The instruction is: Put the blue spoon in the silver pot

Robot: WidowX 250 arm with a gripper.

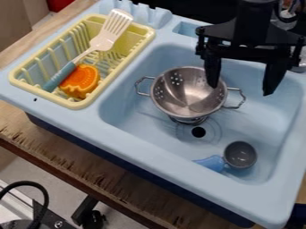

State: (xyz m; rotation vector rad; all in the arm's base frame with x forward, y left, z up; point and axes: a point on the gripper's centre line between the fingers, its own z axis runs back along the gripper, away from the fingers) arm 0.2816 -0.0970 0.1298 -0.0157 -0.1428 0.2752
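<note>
The spoon [240,155], with a round grey bowl and a short blue handle [210,163] pointing left, lies in the lower right part of the sink basin. Up and to the left of it, the silver pot [186,103], a colander with holes and two wire handles, stands upright in the basin; no object can be seen inside it. My gripper [240,90] hangs at the upper right, its fingers wide apart with nothing held between them. The left finger overlaps the pot's right rim in the view; whether they touch I cannot tell. The spoon is well below the gripper in the view.
A yellow dish rack [76,105] on the left holds a white spatula [103,41] with a blue-grey handle and an orange toy piece [81,81]. The drain hole [198,132] lies between pot and spoon. Raised walls of the blue sink [158,145] surround the basin.
</note>
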